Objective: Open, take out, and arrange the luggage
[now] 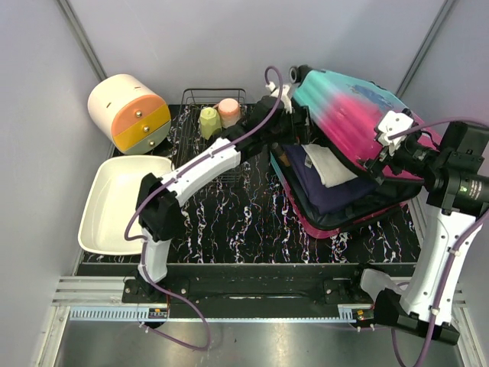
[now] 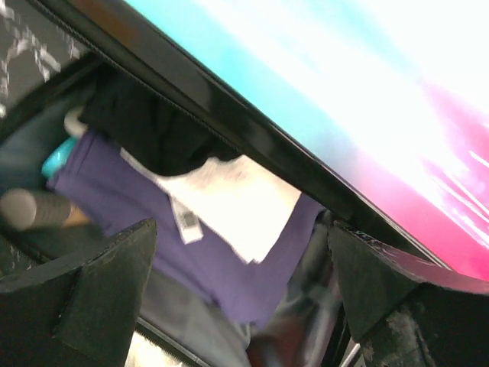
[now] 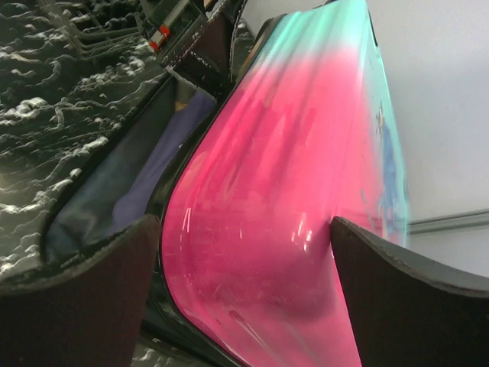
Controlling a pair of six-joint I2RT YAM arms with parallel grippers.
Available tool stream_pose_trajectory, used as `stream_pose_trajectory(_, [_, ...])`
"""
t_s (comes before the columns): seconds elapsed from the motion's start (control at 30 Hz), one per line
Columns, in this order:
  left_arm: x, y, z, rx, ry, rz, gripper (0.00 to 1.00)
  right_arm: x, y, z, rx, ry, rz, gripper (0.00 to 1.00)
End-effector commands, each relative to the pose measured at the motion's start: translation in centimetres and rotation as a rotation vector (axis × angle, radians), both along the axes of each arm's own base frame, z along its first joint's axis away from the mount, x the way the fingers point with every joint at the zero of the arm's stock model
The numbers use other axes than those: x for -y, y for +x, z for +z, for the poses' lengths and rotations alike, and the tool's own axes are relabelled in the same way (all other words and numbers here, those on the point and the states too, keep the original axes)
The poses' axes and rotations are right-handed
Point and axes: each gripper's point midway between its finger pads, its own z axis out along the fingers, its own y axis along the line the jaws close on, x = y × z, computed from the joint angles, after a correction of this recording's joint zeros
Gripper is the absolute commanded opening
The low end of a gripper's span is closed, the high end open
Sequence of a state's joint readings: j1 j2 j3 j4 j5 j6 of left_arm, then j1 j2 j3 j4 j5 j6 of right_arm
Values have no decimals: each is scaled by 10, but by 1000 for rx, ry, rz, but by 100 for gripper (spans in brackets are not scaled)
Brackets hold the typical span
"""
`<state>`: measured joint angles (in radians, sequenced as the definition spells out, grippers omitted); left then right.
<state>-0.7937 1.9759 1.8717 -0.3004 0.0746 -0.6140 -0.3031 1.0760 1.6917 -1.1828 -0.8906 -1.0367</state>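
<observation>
Left pincer (image 2: 241,233) is spread wide at the rear left rim of the luggage (image 1: 348,115), with nothing pinched between its dark fingers (image 2: 99,290). The wrist view looks straight into the gap under the raised lid. Right pincer (image 3: 244,222) is also open to the full. It sits at the near right side of the lid, and the glossy pink shell fills the space between its two fingers (image 3: 397,306). I cannot tell whether either one touches the shell.

The luggage lies at the far right of the table (image 1: 244,222), with its lower half flat on the black marbled top. The lid is tilted up, teal at the back and running into hot pink toward the front, with a black zipper edge all round. The mouth gapes toward the left and front.

Inside, a white cloth (image 1: 328,164) with a small label lies on a folded purple garment (image 1: 328,191). Something black (image 2: 153,130) is tucked up under the lid edge. A bit of teal (image 2: 57,160) and a blurred grey cylinder (image 2: 30,206) show deeper in, too fuzzy to name.

Moving out, a wire rack (image 1: 191,141) stands behind the left arm at the back of the table, holding a yellow-green bottle (image 1: 209,121) and a pink cup (image 1: 228,111). Far left rear sits a round white-and-orange drawer box (image 1: 128,113). Just in front of it is a white tray (image 1: 118,202).
</observation>
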Motion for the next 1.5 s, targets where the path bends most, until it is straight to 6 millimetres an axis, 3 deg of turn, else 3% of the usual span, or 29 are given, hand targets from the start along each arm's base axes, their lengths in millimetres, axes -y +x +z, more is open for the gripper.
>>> stream_pose_trajectory(0.0, [37,2,90,189,-185,-63,99,-2,5,7,137,-124,22,100])
stream_pose_trajectory(0.23, [57,13,105,214,-232,-67,99,4,33,12,362,-357,35,100])
stream_pose_trajectory(0.33, [59,18,111,232,-243,-56,99,-3,26,22,412,-356,69,100])
stream_pose_trajectory(0.5, [62,20,114,241,-263,-57,99,-37,-12,46,472,-240,208,100])
stream_pose_trajectory(0.6, [64,20,116,243,-273,-62,99,-45,-21,30,459,-261,285,100])
stream_pose_trajectory(0.67, [65,19,118,244,-283,-69,99,-30,-8,19,485,-362,228,100])
stream_pose_trajectory(0.73, [66,20,118,246,-283,-69,99,-17,25,7,587,-471,147,100])
stream_pose_trajectory(0.77, [66,20,118,246,-285,-69,99,4,37,6,611,-566,22,100])
stream_pose_trajectory(0.8, [66,20,117,245,-284,-69,99,5,53,4,685,-624,-9,100])
stream_pose_trajectory(0.87, [66,19,118,244,-288,-71,99,20,71,4,670,-673,-122,100])
stream_pose_trajectory(0.93, [66,19,116,238,-285,-72,99,20,78,23,693,-629,-184,97])
stream_pose_trajectory(0.97, [66,18,114,236,-281,-74,99,26,86,25,682,-631,-230,93])
stream_pose_trajectory(1.0, [64,17,110,229,-271,-71,99,28,90,41,726,-609,-272,84])
stream_pose_trajectory(1.03, [63,16,106,223,-262,-72,99,31,94,46,739,-607,-299,61])
stream_pose_trajectory(1.07, [61,15,103,219,-250,-70,99,38,101,47,733,-621,-340,49])
stream_pose_trajectory(1.1, [56,13,95,207,-232,-64,99,42,103,60,777,-613,-381,38])
stream_pose_trajectory(1.13, [53,11,89,210,-212,-68,99,50,105,63,774,-619,-432,17])
stream_pose_trajectory(1.17, [49,10,85,214,-195,-71,99,54,110,64,760,-617,-452,8])
stream_pose_trajectory(1.2, [40,4,73,215,-166,-79,99,56,109,78,797,-596,-484,0])
stream_pose_trajectory(1.27, [31,-6,58,313,-74,-157,99,63,109,88,790,-562,-540,0])
stream_pose_trajectory(1.37, [14,-40,31,471,59,-372,99,68,106,94,782,-514,-575,0])
stream_pose_trajectory(1.4, [11,-70,21,479,57,-520,99,71,105,91,768,-512,-581,0])
stream_pose_trajectory(1.47, [7,-100,10,576,106,-710,99,77,105,88,752,-501,-610,0])
